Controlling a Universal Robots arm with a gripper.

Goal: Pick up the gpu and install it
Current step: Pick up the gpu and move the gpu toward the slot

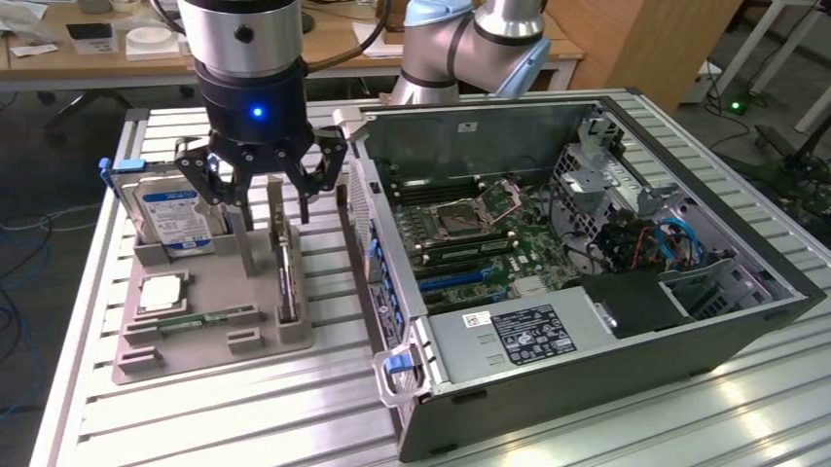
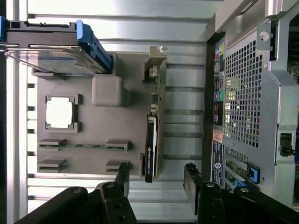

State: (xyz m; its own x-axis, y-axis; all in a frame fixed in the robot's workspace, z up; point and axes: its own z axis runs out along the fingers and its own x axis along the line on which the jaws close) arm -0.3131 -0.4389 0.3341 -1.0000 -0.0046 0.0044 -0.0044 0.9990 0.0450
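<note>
While the gpu (image 1: 283, 261) stands on edge in a slot of the grey tray (image 1: 247, 282), on the side nearest the open computer case (image 1: 585, 394), the hand (image 1: 270, 199) hangs just above it, spread wide and holding nothing. Seen from the wrist, the card lies between the two fingertips (image 2: 122, 170) and touches neither. A blue-labelled hard drive (image 1: 173, 219) stands upright in the tray toward the exterior view's left. Tray and case rest on the slatted metal desk (image 1: 260, 418).
</note>
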